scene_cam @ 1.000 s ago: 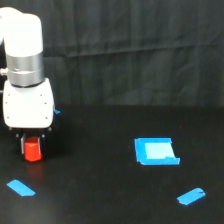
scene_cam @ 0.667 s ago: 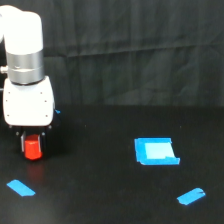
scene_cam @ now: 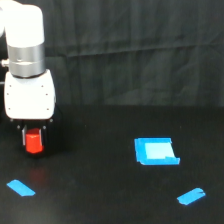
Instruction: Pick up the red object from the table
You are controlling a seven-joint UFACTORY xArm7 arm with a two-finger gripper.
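The white arm (scene_cam: 27, 65) is held upright at the exterior view's left, wrist pointed straight down. The dark pincer (scene_cam: 33, 135) beneath it is seen clamped on the red object (scene_cam: 34, 142).

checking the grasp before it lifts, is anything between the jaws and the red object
Nothing visible is. The red object sits directly under the gripper, between its dark jaws, with no other item near it. The blue tape strip and blue square lie apart on the table.
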